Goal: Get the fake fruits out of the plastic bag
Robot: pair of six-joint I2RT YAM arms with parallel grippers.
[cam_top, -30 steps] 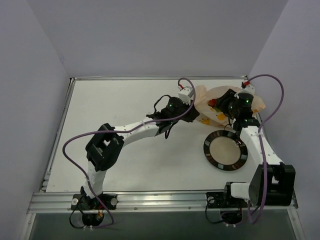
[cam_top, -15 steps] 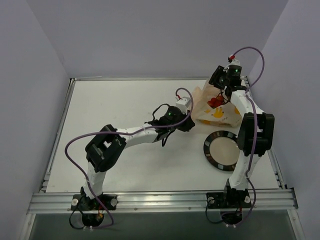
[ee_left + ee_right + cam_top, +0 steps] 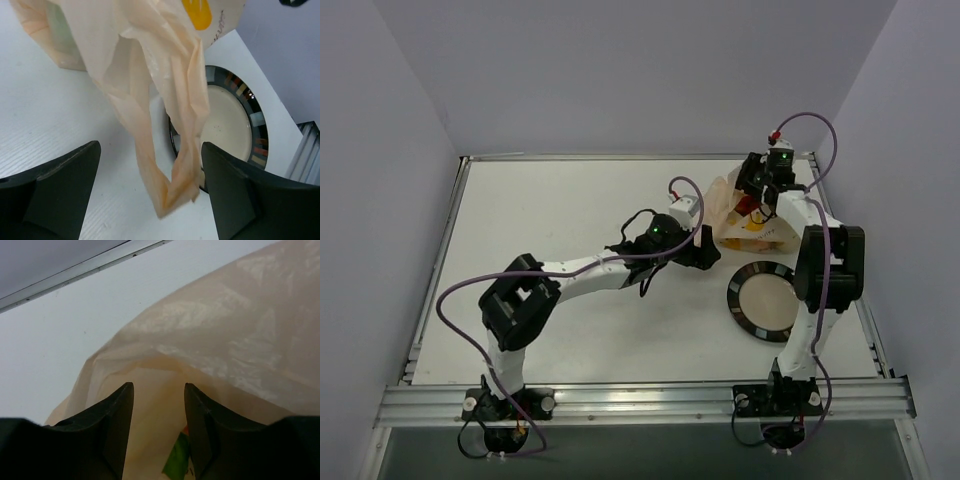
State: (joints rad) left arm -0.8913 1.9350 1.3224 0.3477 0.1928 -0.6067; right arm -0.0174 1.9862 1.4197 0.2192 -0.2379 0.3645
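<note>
The plastic bag [image 3: 732,218] lies crumpled at the back right of the table, pale peach and translucent. My left gripper [image 3: 708,248] sits at its near left edge, open wide. A twisted handle of the bag [image 3: 172,165] hangs loose between its fingers, gripped by neither. My right gripper [image 3: 757,200] hovers over the bag's far side, pointing into it, its jaws apart. Bag film [image 3: 225,340] fills the right wrist view, and a green-and-orange fruit [image 3: 177,462] shows low between the fingers. Red berries [image 3: 746,207] show at the bag's mouth. My left gripper [image 3: 150,147] and right gripper [image 3: 158,386] clamp nothing.
A round plate with a black patterned rim [image 3: 735,300] lies on the table just in front of the bag, its rim [image 3: 260,125] close behind the hanging handle. The table's back rail [image 3: 75,272] runs just beyond the bag, and the right wall is close.
My left gripper has opened and let go of the bag's handle. The right arm swung from over the bag's middle to the bag's far side, and the bag shifted slightly.
</note>
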